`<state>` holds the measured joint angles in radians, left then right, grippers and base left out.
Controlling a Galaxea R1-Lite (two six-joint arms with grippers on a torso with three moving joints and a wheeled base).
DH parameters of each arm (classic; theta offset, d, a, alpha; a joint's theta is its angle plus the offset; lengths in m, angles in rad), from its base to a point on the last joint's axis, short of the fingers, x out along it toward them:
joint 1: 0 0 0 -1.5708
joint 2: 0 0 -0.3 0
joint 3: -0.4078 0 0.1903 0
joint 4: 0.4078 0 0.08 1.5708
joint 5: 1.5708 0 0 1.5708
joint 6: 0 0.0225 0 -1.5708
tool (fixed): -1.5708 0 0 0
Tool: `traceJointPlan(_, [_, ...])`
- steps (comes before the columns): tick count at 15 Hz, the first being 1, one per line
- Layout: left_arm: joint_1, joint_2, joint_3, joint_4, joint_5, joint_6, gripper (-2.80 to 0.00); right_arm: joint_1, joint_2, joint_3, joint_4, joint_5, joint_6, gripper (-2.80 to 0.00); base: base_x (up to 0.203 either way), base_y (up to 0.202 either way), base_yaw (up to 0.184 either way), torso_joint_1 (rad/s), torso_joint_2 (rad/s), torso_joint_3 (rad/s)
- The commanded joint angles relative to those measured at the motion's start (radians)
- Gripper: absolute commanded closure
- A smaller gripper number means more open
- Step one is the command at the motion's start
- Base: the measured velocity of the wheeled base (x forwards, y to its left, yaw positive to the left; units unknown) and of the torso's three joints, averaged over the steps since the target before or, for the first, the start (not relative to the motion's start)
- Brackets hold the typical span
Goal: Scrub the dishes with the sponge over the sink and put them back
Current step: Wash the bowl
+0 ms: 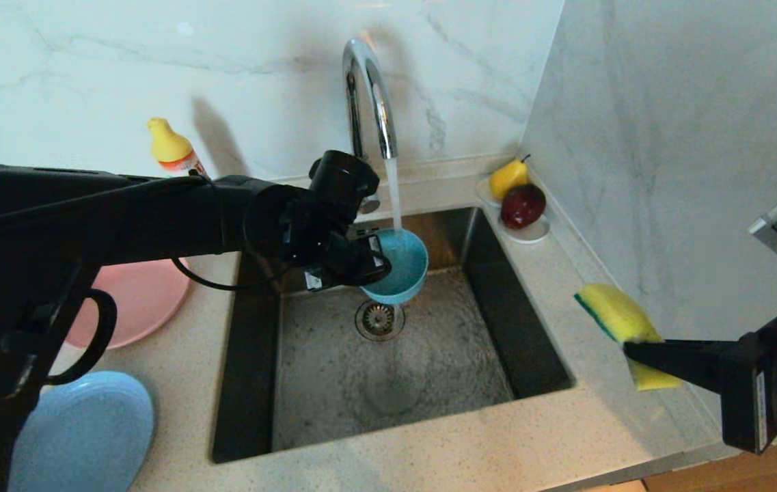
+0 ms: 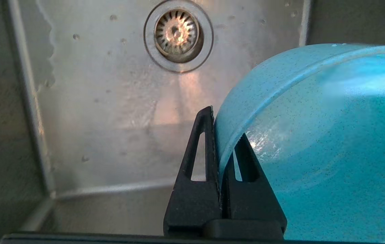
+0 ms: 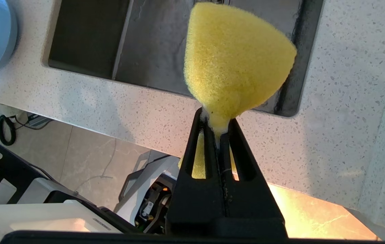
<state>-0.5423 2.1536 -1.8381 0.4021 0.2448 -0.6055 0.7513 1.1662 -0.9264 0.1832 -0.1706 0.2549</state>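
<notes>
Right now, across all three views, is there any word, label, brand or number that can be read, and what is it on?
None can be read.
Yellow-capped bottle: its orange and white label is too blurred to read.
Left gripper: a small white sticker near it, at the arm's wrist, is too small to read.
Teal bowl, sponge, tap and sink: no print shows.

Overhead head view; wrist close-ups sharing sink (image 1: 388,383).

Speckled countertop (image 1: 429,458) around the sink, pink plate (image 1: 142,301), blue plate (image 1: 87,437), soap bottle (image 1: 173,150), saucer (image 1: 532,234) (with fruit)
</notes>
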Motion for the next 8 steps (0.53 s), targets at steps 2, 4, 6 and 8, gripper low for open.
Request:
traceJointPlan(2, [0.003, 0.035, -0.052, 0.005, 0.002, -0.003, 0.00, 0.000, -0.005, 0.001, 0.001, -0.001, 0.003, 0.00, 0.000, 0.000, 0.000, 0.000, 0.00, 0.000])
traceJointPlan(4, [0.007, 0.045, -0.067, 0.014, 0.002, -0.005, 0.00, 0.000, -0.008, 0.003, 0.001, -0.001, 0.003, 0.00, 0.000, 0.000, 0.000, 0.000, 0.00, 0.000])
traceJointPlan(6, [0.006, 0.046, -0.067, 0.014, 0.002, -0.005, 0.00, 0.000, -0.011, 0.001, 0.006, -0.002, 0.003, 0.00, 0.000, 0.000, 0.000, 0.000, 0.00, 0.000])
traceJointPlan(8, [0.006, 0.046, -0.069, 0.014, 0.002, -0.005, 0.00, 0.000, -0.021, 0.001, 0.015, -0.001, 0.003, 0.00, 0.000, 0.000, 0.000, 0.000, 0.00, 0.000])
